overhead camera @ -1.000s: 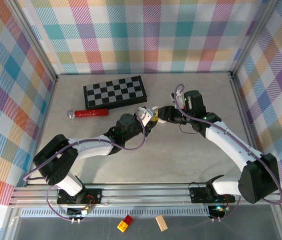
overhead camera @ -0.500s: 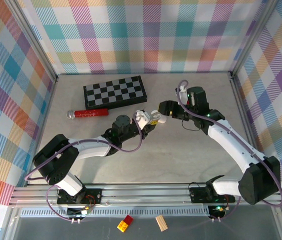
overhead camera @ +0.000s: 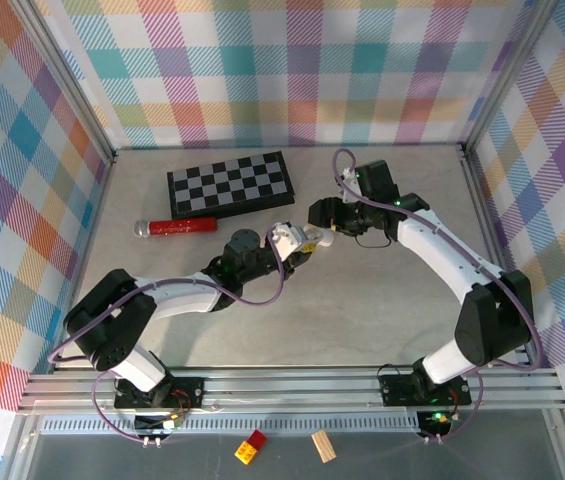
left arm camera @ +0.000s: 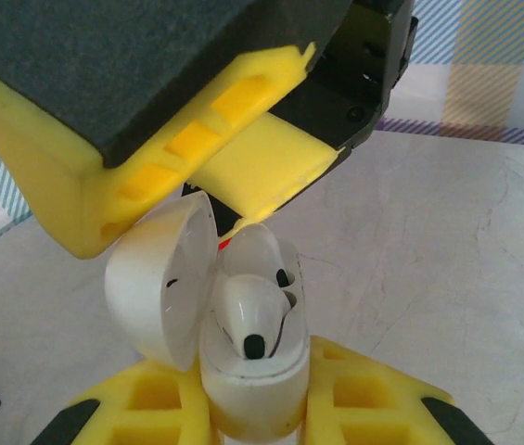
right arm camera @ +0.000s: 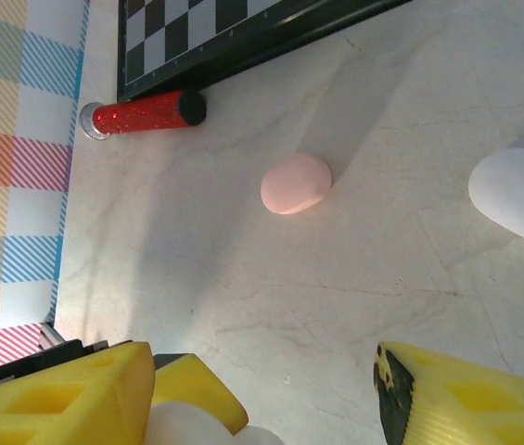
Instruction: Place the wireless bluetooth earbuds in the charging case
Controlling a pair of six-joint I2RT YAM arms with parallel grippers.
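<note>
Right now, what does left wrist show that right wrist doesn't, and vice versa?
Left wrist: the open white charging case, clamped in the left gripper. One white earbud is seated in it, with a second earbud behind.
Right wrist: the chessboard, a red glitter cylinder, a pink pebble-shaped case and a white pebble-shaped case, both lying closed on the table.
Both: the marbled tabletop and the right gripper, its yellow fingers apart.

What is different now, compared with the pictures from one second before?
The right claw opened and drew back from the charging case, toward the far wall. The left claw still grips the open case with earbuds seated; the chessboard and red tube did not move.
</note>
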